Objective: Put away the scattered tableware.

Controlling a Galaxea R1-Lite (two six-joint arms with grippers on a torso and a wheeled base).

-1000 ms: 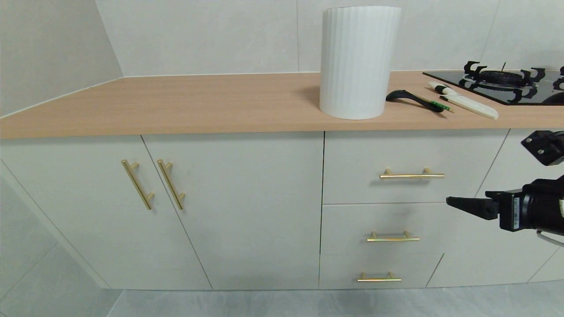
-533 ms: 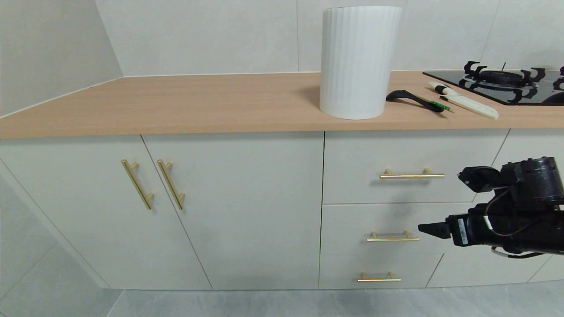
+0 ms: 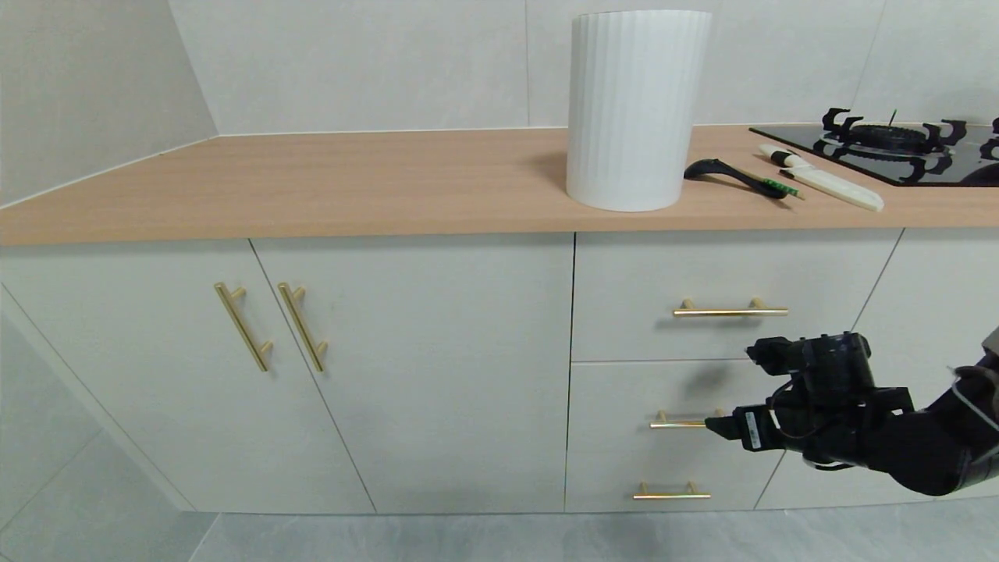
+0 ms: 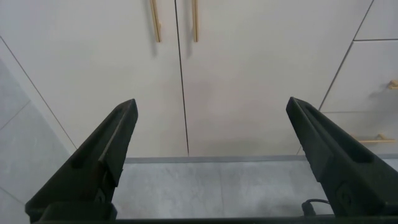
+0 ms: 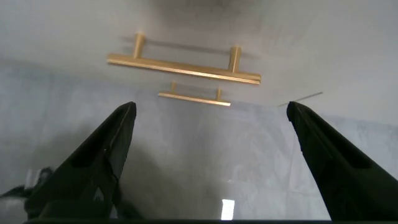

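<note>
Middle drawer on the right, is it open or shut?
Shut. The middle drawer sits flush, no gap showing; the open right gripper hovers by its handle.

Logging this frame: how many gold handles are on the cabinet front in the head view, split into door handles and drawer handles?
Vertical door handles: 2
Horizontal drawer handles: 3
Total: 5

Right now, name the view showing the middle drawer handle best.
Right wrist view: the middle drawer handle sits whole and close. Head view shows it smaller, right end behind the right gripper. Left wrist view: edge slivers, unclear which handle.
</note>
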